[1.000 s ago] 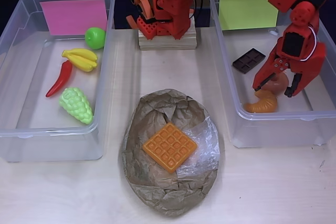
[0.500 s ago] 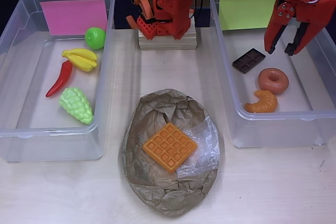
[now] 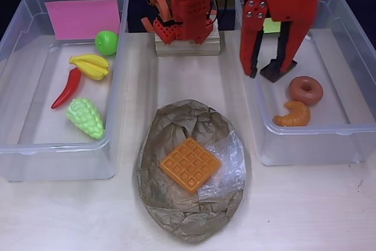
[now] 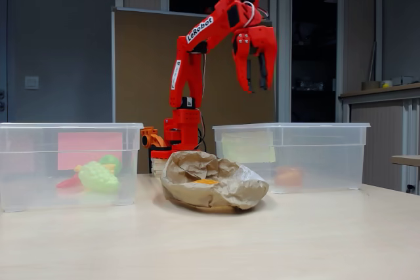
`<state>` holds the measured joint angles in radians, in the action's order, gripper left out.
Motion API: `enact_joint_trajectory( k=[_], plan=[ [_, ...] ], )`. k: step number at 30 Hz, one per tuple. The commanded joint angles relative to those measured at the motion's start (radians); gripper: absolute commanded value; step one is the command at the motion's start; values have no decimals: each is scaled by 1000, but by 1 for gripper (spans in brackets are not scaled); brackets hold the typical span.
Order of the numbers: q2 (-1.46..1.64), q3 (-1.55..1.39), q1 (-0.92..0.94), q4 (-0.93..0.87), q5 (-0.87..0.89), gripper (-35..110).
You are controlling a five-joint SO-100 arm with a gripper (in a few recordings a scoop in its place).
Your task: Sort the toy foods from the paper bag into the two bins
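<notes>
In the overhead view the paper bag (image 3: 189, 171) lies on the table (image 3: 305, 210) between the two bins, nearer the front edge, with the waffle (image 3: 190, 164) resting on it. The bin on the left (image 3: 59, 145) holds the apple (image 3: 106, 42) at the back, then the bananas (image 3: 90, 66), the chili (image 3: 67, 88) and the grapes (image 3: 86, 118) towards the front. The bin on the right (image 3: 305, 142) holds the donut (image 3: 305, 90) with the croissant (image 3: 292, 114) just in front of it, and the arm's base (image 3: 187, 24) stands behind the bag, between the bins.
</notes>
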<state>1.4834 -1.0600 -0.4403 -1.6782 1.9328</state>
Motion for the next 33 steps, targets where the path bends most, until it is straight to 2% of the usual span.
enact_joint_trajectory(
  k=[1, 11, 21, 25, 33],
  plan=[
    [60, -84, 89, 126, -224, 12],
    [41, -417, 227, 353, -736, 30],
    [-25, -537, 262, 499, -1111, 31],
    [-67, -540, 268, 526, -1132, 35],
    [-104, -546, 262, 472, -1057, 29]
  ],
)
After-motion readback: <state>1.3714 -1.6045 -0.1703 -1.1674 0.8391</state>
